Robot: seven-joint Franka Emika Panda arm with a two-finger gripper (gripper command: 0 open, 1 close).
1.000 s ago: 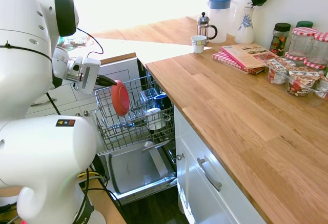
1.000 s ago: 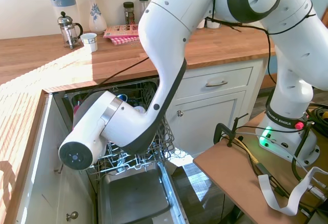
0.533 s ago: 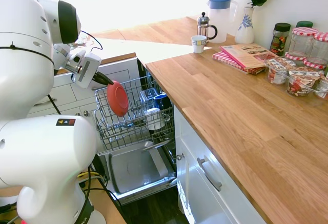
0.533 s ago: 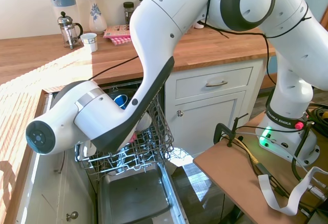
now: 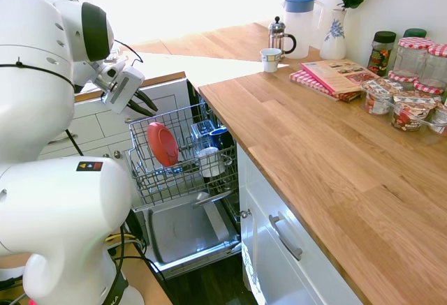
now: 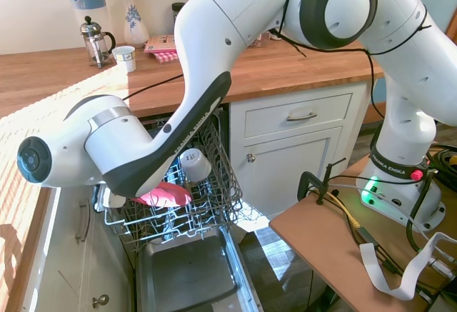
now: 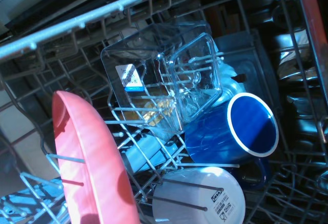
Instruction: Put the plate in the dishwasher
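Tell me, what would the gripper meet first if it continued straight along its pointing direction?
Probably the round coral-red plate standing on edge in the grey wire rack; the open gripper points down at it, though depth is uncertain.

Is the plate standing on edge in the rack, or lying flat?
On edge. The plate stands between the wires of the dishwasher rack, leaning slightly; the gripper is open above it, clear of its rim.
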